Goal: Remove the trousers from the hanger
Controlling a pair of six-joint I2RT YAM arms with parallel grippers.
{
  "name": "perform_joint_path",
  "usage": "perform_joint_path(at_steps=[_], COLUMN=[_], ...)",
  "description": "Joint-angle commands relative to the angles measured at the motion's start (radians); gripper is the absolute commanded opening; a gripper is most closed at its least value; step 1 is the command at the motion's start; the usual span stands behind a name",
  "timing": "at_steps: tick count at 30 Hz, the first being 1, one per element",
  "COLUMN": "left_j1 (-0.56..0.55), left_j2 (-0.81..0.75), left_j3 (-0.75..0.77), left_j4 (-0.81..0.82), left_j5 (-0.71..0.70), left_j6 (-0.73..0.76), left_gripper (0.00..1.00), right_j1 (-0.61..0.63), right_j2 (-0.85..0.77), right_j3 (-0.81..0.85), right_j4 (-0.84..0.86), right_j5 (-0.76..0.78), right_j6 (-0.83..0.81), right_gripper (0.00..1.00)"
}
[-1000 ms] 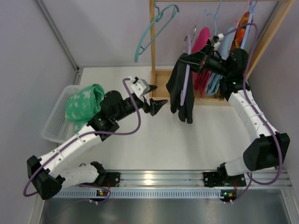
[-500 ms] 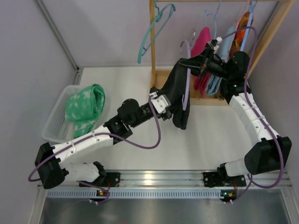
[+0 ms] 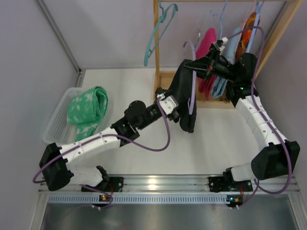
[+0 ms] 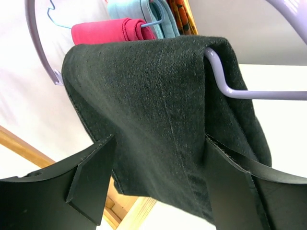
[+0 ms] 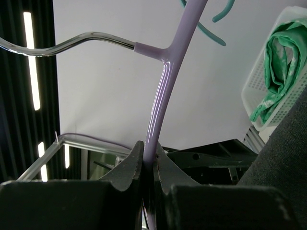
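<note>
We see the black trousers (image 4: 158,105) folded over a lilac hanger (image 4: 254,94), hanging in front of the wooden rack (image 3: 156,48) above open white table (image 3: 206,153). The right gripper (image 5: 148,155) pinches the hanger's stem. The left gripper (image 3: 174,108) stands wide, its fingers flanking the cloth's side edges. Mint-green trousers (image 3: 86,110) fill the basket (image 3: 55,129) at far left.

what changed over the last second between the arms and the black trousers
The left gripper swung right, away from the basket, and its open jaws now straddle the black trousers. The right gripper stayed shut on the lilac hanger; the mint-green trousers stayed in the basket.
</note>
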Motion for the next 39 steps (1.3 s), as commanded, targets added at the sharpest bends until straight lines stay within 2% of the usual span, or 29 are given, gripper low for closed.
perform_joint_path(at_steps=[1, 8, 13, 25, 32, 35, 39], left_j1=[0.004, 0.009, 0.026, 0.087, 0.142, 0.161, 0.176], left_j2=[0.007, 0.049, 0.075, 0.02, -0.003, -0.008, -0.002], left_j3=[0.047, 0.085, 0.125, 0.094, 0.096, 0.097, 0.105], left_j4=[0.087, 0.099, 0.099, 0.083, 0.02, 0.01, -0.002], left_j5=[0.02, -0.012, -0.067, 0.068, 0.137, 0.161, 0.189], left_j6=[-0.017, -0.029, -0.028, -0.007, 0.009, 0.007, 0.01], left_gripper=[0.78, 0.79, 0.67, 0.59, 0.63, 0.71, 0.74], right_j1=[0.013, 0.022, 0.022, 0.022, 0.022, 0.021, 0.021], right_j2=[-0.069, -0.08, -0.081, -0.071, -0.063, -0.06, -0.057], right_j3=[0.066, 0.061, 0.06, 0.046, 0.032, 0.032, 0.032], right_j4=[0.152, 0.172, 0.177, 0.195, 0.209, 0.211, 0.218], right_j5=[0.014, 0.012, 0.009, -0.008, -0.012, -0.011, -0.009], right_j6=[0.018, 0.027, 0.027, 0.033, 0.039, 0.041, 0.045], right_gripper=[0.0, 0.0, 0.0, 0.0, 0.0, 0.0, 0.0])
